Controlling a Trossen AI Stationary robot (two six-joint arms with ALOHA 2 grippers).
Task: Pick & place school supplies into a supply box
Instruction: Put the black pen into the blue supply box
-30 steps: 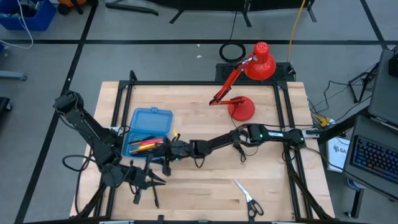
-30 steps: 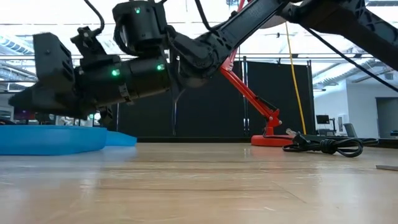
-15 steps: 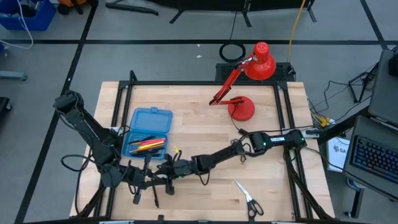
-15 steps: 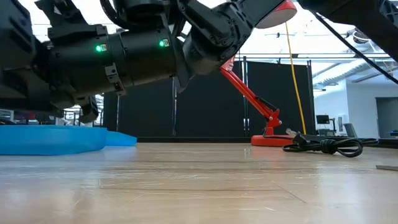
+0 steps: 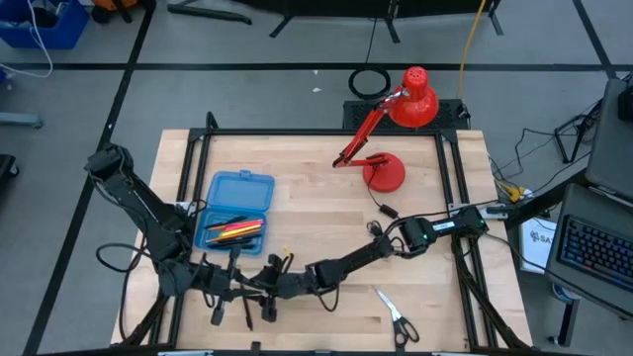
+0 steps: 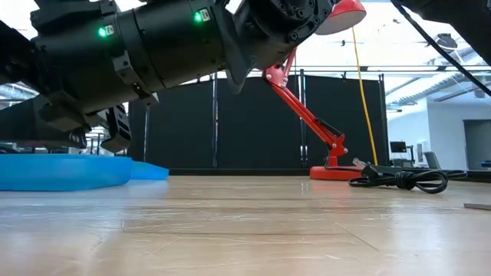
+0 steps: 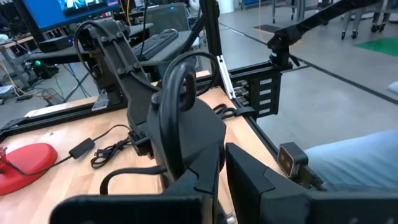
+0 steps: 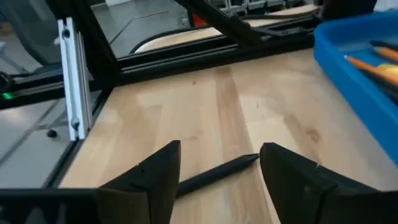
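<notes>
Right gripper [image 8: 217, 165] of mine hangs with its fingers spread wide and empty, low over the pale wooden table [image 5: 326, 213], on the near side of the open translucent blue plastic supply box [image 5: 235, 210]. Between my fingers lies a thin black pen [image 8: 217, 172], its long axis running across the gap, not along it. My left gripper [image 5: 240, 292] waits nearby; its fingers are nearly shut.
</notes>
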